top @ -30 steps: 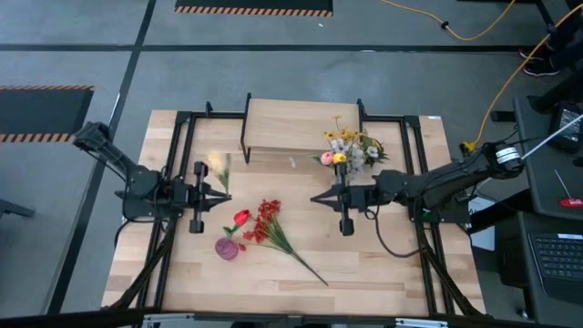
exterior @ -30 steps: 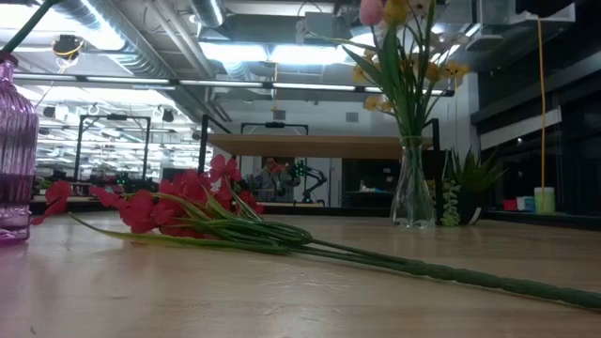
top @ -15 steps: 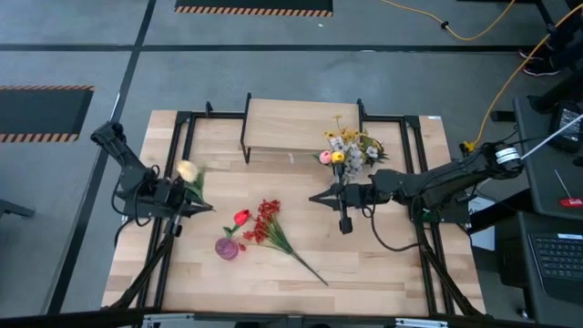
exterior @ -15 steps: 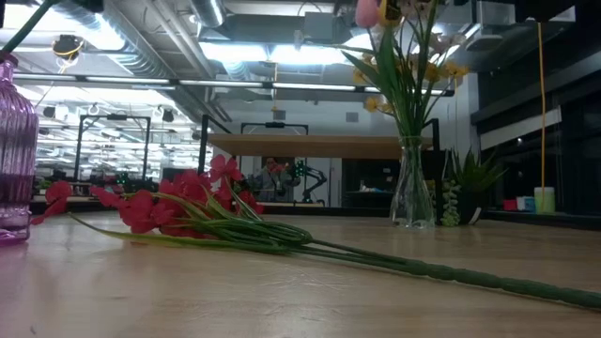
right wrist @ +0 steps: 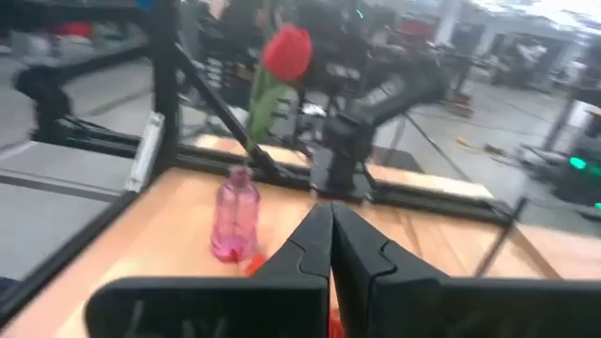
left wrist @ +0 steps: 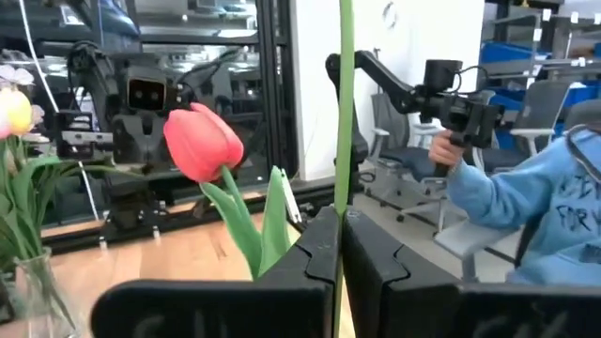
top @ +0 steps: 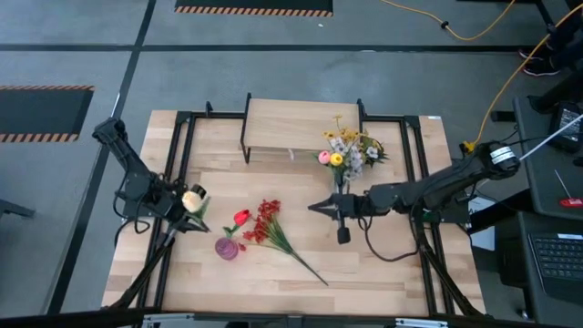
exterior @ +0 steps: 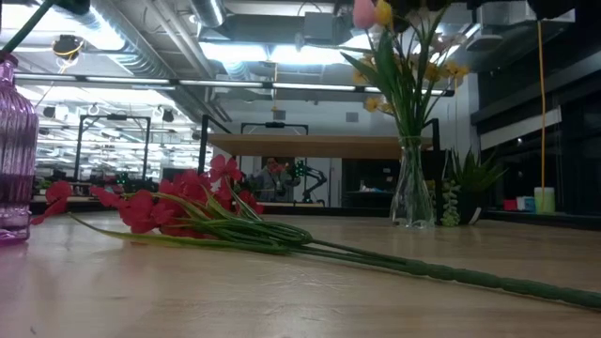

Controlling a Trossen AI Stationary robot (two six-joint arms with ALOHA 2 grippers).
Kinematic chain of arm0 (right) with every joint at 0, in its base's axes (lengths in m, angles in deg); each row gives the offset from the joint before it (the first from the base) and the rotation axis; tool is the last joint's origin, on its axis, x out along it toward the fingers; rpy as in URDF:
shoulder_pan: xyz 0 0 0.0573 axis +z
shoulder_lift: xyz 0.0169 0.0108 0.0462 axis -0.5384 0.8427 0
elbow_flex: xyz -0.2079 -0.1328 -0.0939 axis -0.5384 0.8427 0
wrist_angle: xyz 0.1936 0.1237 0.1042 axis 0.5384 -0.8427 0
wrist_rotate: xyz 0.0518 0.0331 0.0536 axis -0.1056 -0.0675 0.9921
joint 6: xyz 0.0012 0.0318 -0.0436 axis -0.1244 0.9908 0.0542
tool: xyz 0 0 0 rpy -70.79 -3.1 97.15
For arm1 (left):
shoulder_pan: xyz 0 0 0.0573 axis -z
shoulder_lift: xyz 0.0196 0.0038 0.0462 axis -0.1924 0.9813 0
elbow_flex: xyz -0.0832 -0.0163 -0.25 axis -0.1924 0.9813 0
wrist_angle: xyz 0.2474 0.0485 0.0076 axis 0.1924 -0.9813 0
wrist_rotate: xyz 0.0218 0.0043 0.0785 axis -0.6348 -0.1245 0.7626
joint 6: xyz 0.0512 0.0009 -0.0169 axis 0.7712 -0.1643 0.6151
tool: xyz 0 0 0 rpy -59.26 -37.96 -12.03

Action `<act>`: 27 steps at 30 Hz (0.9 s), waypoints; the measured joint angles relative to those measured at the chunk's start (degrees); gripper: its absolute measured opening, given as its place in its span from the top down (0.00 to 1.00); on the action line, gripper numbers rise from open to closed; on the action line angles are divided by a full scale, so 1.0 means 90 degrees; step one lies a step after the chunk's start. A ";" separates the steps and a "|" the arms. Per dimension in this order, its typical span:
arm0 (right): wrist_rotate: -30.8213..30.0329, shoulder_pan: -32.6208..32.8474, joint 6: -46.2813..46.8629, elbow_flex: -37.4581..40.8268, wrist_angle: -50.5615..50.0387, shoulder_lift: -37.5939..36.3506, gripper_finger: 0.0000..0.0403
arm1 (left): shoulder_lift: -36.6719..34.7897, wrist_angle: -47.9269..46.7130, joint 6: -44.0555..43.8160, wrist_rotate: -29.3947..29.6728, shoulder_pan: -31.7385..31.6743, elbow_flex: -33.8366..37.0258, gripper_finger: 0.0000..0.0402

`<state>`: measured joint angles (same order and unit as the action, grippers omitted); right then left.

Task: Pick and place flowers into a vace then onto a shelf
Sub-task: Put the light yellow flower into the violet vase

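left end effector (top: 187, 208) pinched on a tulip stem (left wrist: 345, 122) | stem upright, pink vase (top: 227, 247) just inward of it, nearer the left arm | right end effector (top: 319, 208) closed, empty, mid-worktop | berry spray (top: 273, 230) flat on worktop (top: 383, 264), shelf (top: 301, 123) at rear

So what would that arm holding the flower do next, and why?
Probably carry its stem toward the purple vase and stand it over the mouth. The left gripper is shut on a green stalk with a pale bloom, close beside that vase, which holds only a red tulip. The right gripper is shut and empty near the clear vase.
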<state>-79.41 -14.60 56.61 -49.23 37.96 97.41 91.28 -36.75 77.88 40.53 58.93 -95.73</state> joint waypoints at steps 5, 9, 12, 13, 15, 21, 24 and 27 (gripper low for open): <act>-0.0921 0.0326 0.0318 0.0000 0.0113 0.0340 0.99 | 0.0462 0.0643 0.0026 -0.0035 0.0078 -0.0002 1.00; -0.1217 0.0484 0.0403 0.0000 0.0724 0.0656 0.99 | 0.0912 0.1036 0.0088 -0.0193 0.0200 -0.0002 1.00; -0.1229 0.0573 0.0400 -0.0002 0.1192 0.0896 0.99 | 0.1292 0.1409 0.0237 -0.0241 0.0366 -0.0002 1.00; -0.1229 0.0598 0.0400 -0.0002 0.1357 0.0969 0.99 | 0.1414 0.1553 0.0306 -0.0295 0.0435 -0.0002 1.00; -0.1240 0.0640 0.0400 -0.0002 0.1579 0.1072 0.99 | 0.1599 0.1761 0.0472 -0.0316 0.0582 -0.0002 1.00; -0.1594 0.0750 0.0367 -0.0004 0.2109 0.1378 0.99 | 0.1905 0.1822 0.0792 0.0099 0.0905 -0.0002 1.00; -0.1613 0.0763 0.0324 -0.0067 0.2158 0.1473 0.99 | 0.1897 0.1776 0.0955 0.0057 0.0942 -0.0002 1.00; -0.1613 0.0763 0.0319 -0.0151 0.2204 0.1474 0.99 | 0.1698 0.1407 0.1023 0.0046 0.0938 -0.0002 1.00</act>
<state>-93.92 -7.73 59.48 -50.58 57.79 110.68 106.56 -24.09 87.08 40.94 67.37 -95.75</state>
